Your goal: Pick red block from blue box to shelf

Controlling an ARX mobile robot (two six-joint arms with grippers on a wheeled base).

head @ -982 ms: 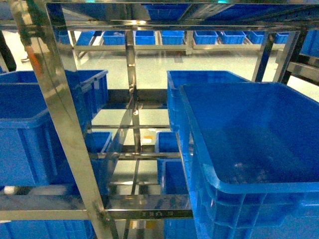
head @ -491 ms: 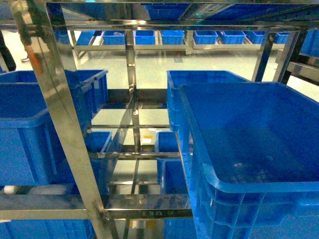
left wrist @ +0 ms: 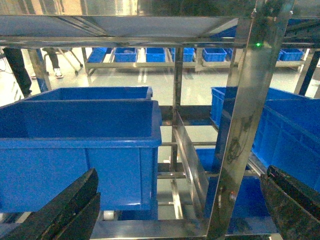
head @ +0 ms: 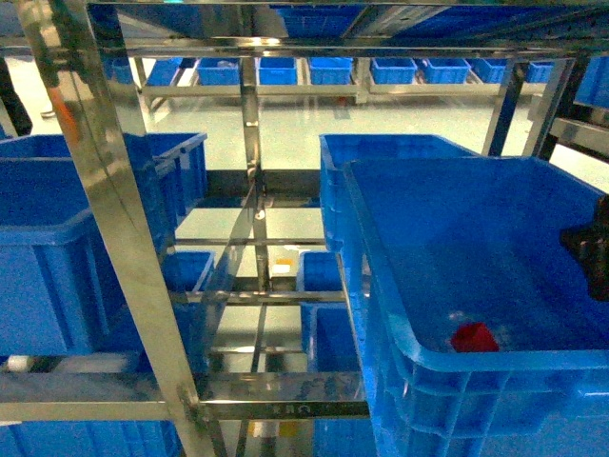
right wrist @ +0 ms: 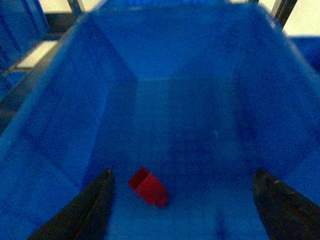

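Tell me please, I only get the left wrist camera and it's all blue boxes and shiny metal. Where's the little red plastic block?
Observer: The small red plastic block lies inside the big blue plastic box on the right of the head view, near its front wall.
Operator: Is a claw near it?
Observer: Yes. The right wrist view shows the right gripper inside that box, jaws wide open. The block sits nearer the finger on the left of that view, untouched.
Operator: Is the block standing up?
Observer: It looks tipped on its side, though the picture is blurry.
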